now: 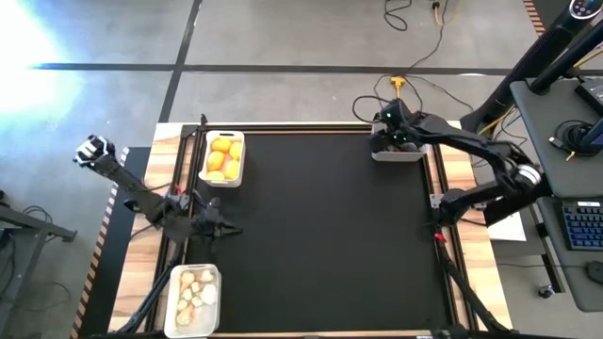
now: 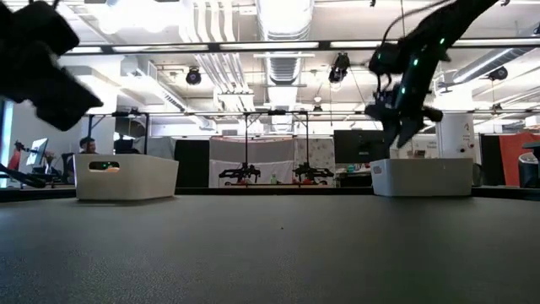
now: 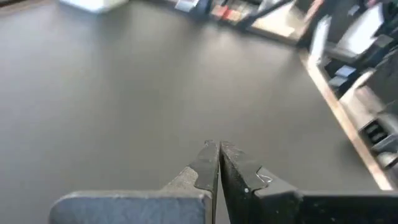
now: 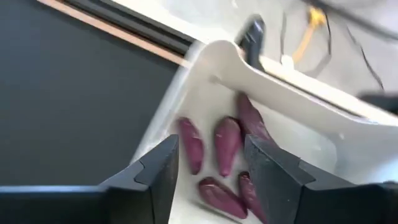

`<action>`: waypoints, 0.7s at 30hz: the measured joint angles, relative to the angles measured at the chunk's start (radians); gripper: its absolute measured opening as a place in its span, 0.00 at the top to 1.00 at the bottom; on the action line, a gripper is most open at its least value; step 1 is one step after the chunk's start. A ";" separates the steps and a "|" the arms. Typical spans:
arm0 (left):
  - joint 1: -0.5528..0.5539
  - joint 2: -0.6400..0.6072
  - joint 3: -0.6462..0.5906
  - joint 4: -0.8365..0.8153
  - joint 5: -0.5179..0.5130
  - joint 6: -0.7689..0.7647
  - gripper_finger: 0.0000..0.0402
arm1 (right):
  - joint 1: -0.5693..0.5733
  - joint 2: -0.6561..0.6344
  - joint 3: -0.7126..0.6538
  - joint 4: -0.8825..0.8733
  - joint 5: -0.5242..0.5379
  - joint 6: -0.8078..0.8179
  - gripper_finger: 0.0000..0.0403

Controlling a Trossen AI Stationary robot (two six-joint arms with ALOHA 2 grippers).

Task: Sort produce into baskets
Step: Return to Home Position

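Three white baskets stand on the black mat. The far-left basket [image 1: 223,158] holds yellow lemon-like fruits [image 1: 224,156]. The near-left basket [image 1: 193,299] holds whitish lumpy pieces [image 1: 195,294]. The far-right basket [image 1: 399,151] holds several slim purple pieces [image 4: 227,144], which lie on its floor. My right gripper [image 4: 211,163] hangs open and empty above this basket; it also shows in the high view [image 1: 388,130] and the low view [image 2: 403,127]. My left gripper [image 3: 218,149] is shut and empty over the mat's left edge [image 1: 226,229].
The mat's middle [image 1: 330,235] is bare. Wooden table edges [image 1: 462,179] run along the mat's left and right. A desk with a keyboard [image 1: 584,226] stands beyond the right edge.
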 joint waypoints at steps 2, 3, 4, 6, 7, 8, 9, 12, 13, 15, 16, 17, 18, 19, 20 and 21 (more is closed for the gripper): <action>0.069 -0.045 -0.031 0.096 0.071 0.099 1.00 | 0.048 -0.060 -0.009 0.002 -0.001 -0.019 0.56; 0.103 -0.065 -0.047 0.131 0.100 0.140 1.00 | 0.074 -0.088 -0.017 0.012 -0.008 -0.030 0.55; 0.135 -0.085 -0.065 0.154 0.133 0.173 1.00 | 0.098 -0.116 -0.031 0.032 -0.028 -0.045 0.56; 0.192 -0.123 -0.097 0.179 0.177 0.228 1.00 | 0.143 -0.173 -0.074 0.092 -0.091 -0.060 0.57; 0.215 -0.143 -0.112 0.179 0.192 0.242 1.00 | 0.165 -0.201 -0.104 0.130 -0.134 -0.069 0.57; 0.235 -0.164 -0.126 0.178 0.203 0.255 1.00 | 0.187 -0.229 -0.139 0.175 -0.180 -0.077 0.59; 0.251 -0.187 -0.143 0.182 0.214 0.263 1.00 | 0.212 -0.258 -0.178 0.225 -0.230 -0.085 0.60; 0.274 -0.260 -0.166 0.160 0.237 0.289 1.00 | 0.298 -0.341 -0.308 0.399 -0.371 -0.089 0.65; 0.276 -0.285 -0.165 0.129 0.239 0.296 1.00 | 0.327 -0.365 -0.350 0.460 -0.411 -0.089 0.67; 0.277 -0.336 -0.165 0.101 0.243 0.310 1.00 | 0.385 -0.408 -0.431 0.571 -0.458 -0.089 0.72; 0.277 -0.367 -0.166 0.095 0.247 0.324 1.00 | 0.410 -0.426 -0.466 0.625 -0.472 -0.089 0.74; 0.277 -0.397 -0.166 0.094 0.247 0.336 1.00 | 0.436 -0.443 -0.500 0.677 -0.479 -0.090 0.76; 0.277 -0.429 -0.166 0.090 0.247 0.349 1.00 | 0.456 -0.456 -0.533 0.726 -0.491 -0.095 0.78; 0.277 -0.459 -0.166 0.080 0.248 0.367 1.00 | 0.474 -0.469 -0.566 0.771 -0.503 -0.101 0.80; 0.277 -0.491 -0.166 0.077 0.249 0.390 1.00 | 0.489 -0.479 -0.597 0.814 -0.516 -0.109 0.83; 0.277 -0.521 -0.166 0.077 0.250 0.413 1.00 | 0.500 -0.488 -0.628 0.853 -0.532 -0.121 0.85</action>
